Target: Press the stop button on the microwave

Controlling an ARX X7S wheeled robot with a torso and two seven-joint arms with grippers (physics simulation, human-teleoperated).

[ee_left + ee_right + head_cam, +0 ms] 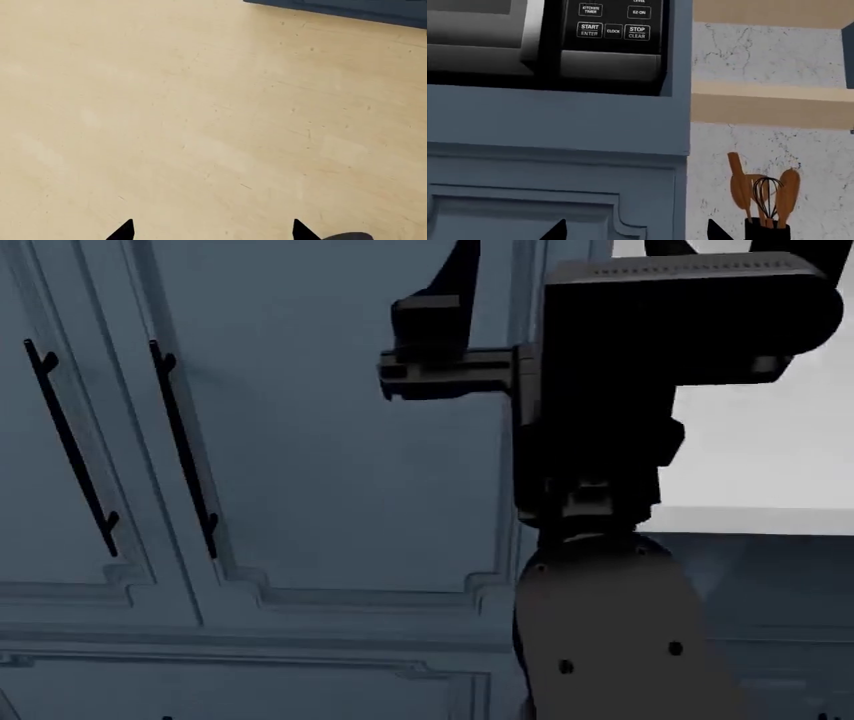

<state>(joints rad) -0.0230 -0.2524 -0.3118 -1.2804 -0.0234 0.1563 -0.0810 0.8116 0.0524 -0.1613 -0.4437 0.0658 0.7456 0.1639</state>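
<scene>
right pincer [635,231]: tips apart, empty, well short of the panel
left pincer [212,231]: tips apart, idle over bare floor
stop button [636,32]: bottom row of microwave [547,45] keypad, beside clock key [613,31]
approach: raise, centre one tip on stop, push straight, avoid clock

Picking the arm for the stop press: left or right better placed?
Right. Its wrist view faces the microwave panel, with the STOP/CLEAR button readable ahead of the right gripper. The left gripper points at bare wooden floor.
</scene>
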